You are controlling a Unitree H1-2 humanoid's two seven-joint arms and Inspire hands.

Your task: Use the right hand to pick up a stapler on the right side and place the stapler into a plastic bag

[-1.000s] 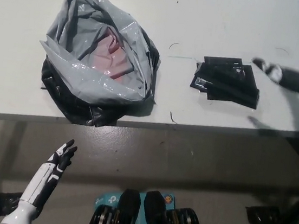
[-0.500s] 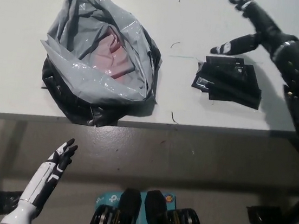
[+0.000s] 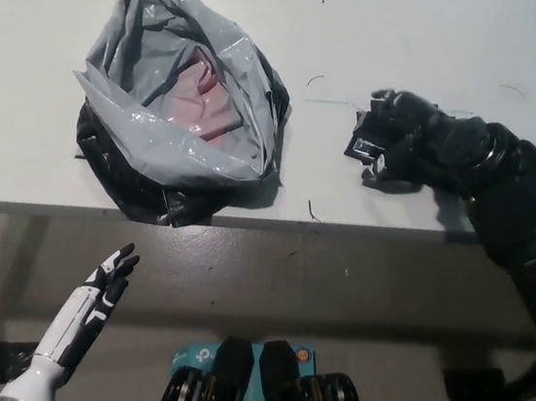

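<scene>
Near the table's front edge, toward its right end: my right hand (image 3: 407,144) is now coming down over the stapler (image 3: 359,145). A second ago it was over the right part of the table (image 3: 443,46), to the right of the stapler; half a second ago it was spread wide above the stapler's far side. Now the fingers (image 3: 386,100) are curled over the top and the thumb sits on the near side; whether the hand has any hold on the stapler yet, and how firm, I cannot tell, as the palm hides most of it.

Meaning for the task: reach nearly done, grasp not confirmed either way, lift not yet begun. The stapler lies flat on the table where it was, with only its left end showing past my fingers.

Pose: forearm comes in from the right, low over the table and crossing its front edge, wrist turned so the palm faces down and leftward.

Outward: the plastic bag (image 3: 156,79) sits well apart to the left, near the front edge, mouth open upward with something pink (image 3: 198,94) inside. It has not shifted. The carry will need to go left along the front edge and end above that mouth.

My left hand (image 3: 100,292) rests below the table's front edge at the left, fingers apart, holding nothing.
</scene>
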